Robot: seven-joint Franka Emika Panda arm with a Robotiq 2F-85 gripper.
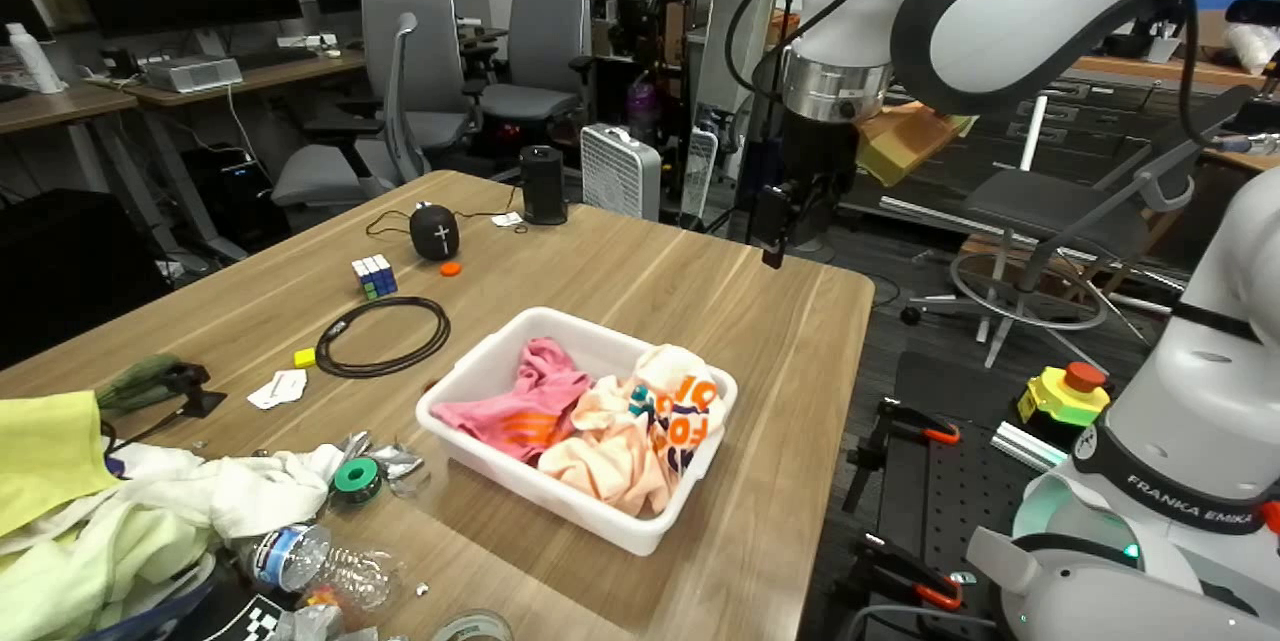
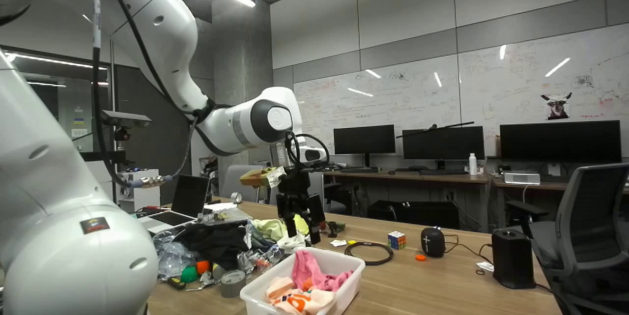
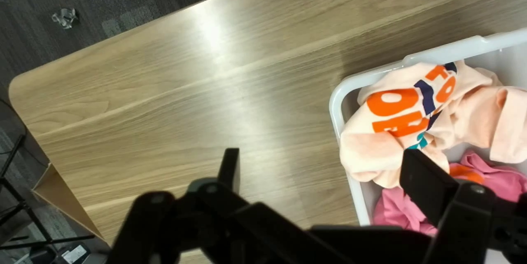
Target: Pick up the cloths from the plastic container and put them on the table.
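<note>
A white plastic container [image 1: 540,493] stands on the wooden table [image 1: 690,271], also seen in an exterior view [image 2: 351,283] and the wrist view [image 3: 360,208]. Inside lie a crumpled pink cloth [image 1: 535,391] and a peach cloth [image 1: 605,461] with orange and dark lettering. In the wrist view the peach cloth [image 3: 370,148] lies at one container end, beside the pink cloth [image 3: 393,204]. My gripper [image 3: 321,161] is open and empty, pointing down above the table. It shows in both exterior views [image 1: 780,236] [image 2: 303,235], raised and apart from the container.
A cable coil [image 1: 383,336], Rubik's cube [image 1: 374,276] and round black speaker [image 1: 434,232] stand beyond the container. A plastic bottle [image 1: 320,561], green tape roll [image 1: 357,479] and a pile of white and yellow-green fabric [image 1: 220,491] lie beside it. A black box-shaped speaker [image 1: 543,184] stands near the table edge.
</note>
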